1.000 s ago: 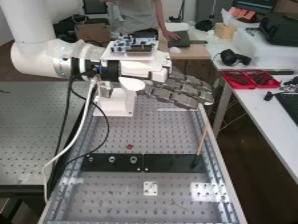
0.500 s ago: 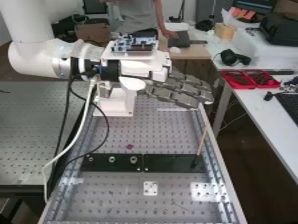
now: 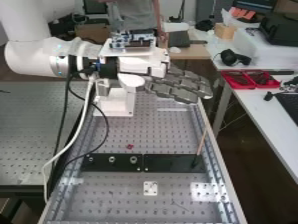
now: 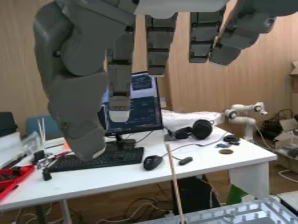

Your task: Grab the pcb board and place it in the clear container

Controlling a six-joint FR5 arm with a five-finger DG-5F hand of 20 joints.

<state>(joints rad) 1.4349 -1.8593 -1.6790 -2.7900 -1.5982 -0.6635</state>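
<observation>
The hand (image 3: 178,86) is over the far part of the perforated bench, its fingers straight and pointing to the right, with nothing held. In the wrist view the hand (image 4: 78,100) hangs down with thumb and fingers extended. On the near part of the bench lies a small white square piece with holes (image 3: 151,188); I cannot tell if it is the pcb board. To its right is a pale, bright rectangular patch (image 3: 204,192), which may be the clear container or only a reflection. The hand touches neither.
A dark bar (image 3: 174,163) crosses the bench, and a thin wooden stick (image 3: 201,143) leans up at its right end. A small red piece (image 3: 130,146) lies behind the bar. Cables loop down from the arm on the left. Red trays (image 3: 250,79) stand on the white table.
The arm and hand have shifted slightly left, and the hand sits a little higher in the high view. The fingers stay straight. The pieces on the bench have not moved.
</observation>
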